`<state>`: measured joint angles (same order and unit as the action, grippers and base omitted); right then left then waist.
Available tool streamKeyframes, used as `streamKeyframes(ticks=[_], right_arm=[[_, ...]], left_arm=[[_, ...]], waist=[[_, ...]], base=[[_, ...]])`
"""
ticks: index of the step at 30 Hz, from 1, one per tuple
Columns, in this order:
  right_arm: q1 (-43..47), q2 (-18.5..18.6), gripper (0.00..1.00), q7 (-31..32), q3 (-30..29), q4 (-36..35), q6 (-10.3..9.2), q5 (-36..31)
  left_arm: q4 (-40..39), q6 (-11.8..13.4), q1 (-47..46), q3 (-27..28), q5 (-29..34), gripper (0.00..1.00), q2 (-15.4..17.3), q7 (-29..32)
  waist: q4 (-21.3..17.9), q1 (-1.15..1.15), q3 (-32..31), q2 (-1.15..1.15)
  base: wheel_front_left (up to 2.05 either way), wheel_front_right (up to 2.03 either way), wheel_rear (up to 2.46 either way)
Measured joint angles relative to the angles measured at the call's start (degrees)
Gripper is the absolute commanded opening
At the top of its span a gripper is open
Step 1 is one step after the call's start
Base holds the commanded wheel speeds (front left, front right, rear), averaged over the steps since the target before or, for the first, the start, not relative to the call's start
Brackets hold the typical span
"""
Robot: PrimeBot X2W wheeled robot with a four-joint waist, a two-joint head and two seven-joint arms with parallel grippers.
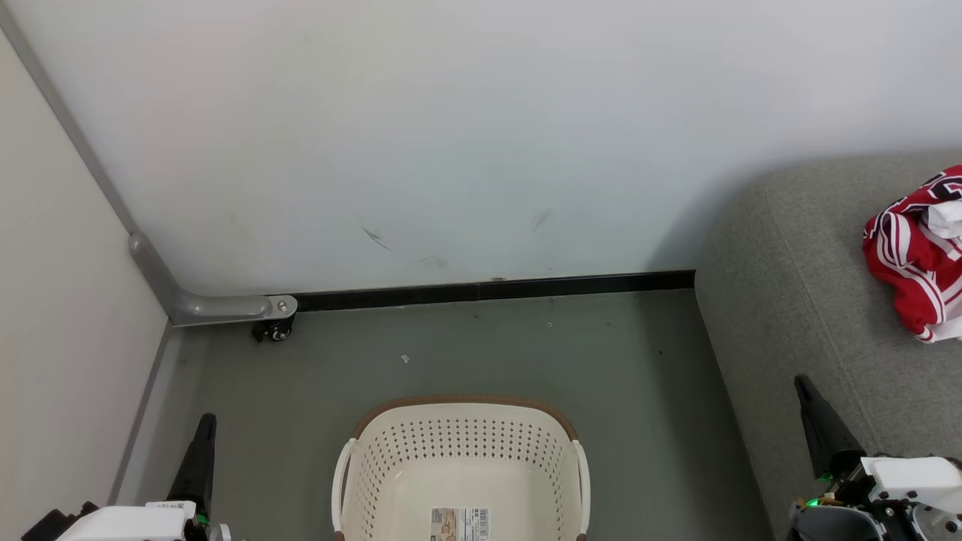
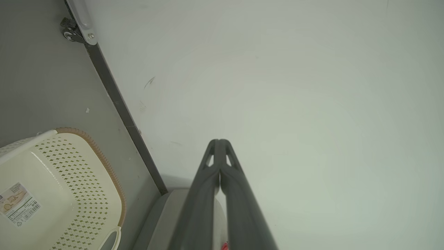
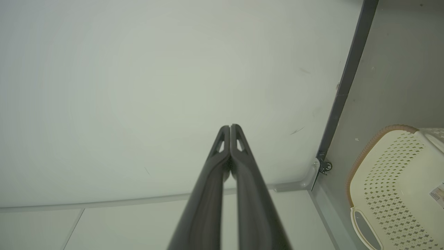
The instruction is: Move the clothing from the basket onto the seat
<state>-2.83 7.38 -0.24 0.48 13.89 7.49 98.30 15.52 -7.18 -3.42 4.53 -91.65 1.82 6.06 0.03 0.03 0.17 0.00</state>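
The cream basket [image 1: 383,451] stands on the grey floor at the bottom centre, with just a paper label on its floor; it also appears as the basket [image 2: 86,180] and the basket [image 3: 388,166] in the wrist views. Red clothing [image 1: 913,255] with white trim lies bunched on the grey seat [image 1: 797,300] at the right edge. My left gripper [image 1: 206,421] is at the lower left, left of the basket, shut and holding nothing, as the left gripper [image 2: 219,141] shows. My right gripper [image 1: 803,383] is over the seat's front edge, shut and holding nothing, seen too as the right gripper [image 3: 230,126].
A white wall [image 1: 451,135] with a black skirting strip [image 1: 488,289] runs behind the basket. A grey partition foot with a small caster [image 1: 274,329] sits at the left corner. A pale panel [image 1: 60,338] borders the left side.
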Motion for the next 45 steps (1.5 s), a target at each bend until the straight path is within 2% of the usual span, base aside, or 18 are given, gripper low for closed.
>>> streamKeyframes(ticks=[45], right_arm=[[-0.1,-0.1,0.00,0.2,-0.7,0.8,0.00,-0.1]], left_arm=[[0.0,0.0,0.0,0.1,-0.1,0.00,0.0,0.0]], waist=[[0.0,-0.01,0.0,0.00]], base=[[0.00,0.00,0.00]])
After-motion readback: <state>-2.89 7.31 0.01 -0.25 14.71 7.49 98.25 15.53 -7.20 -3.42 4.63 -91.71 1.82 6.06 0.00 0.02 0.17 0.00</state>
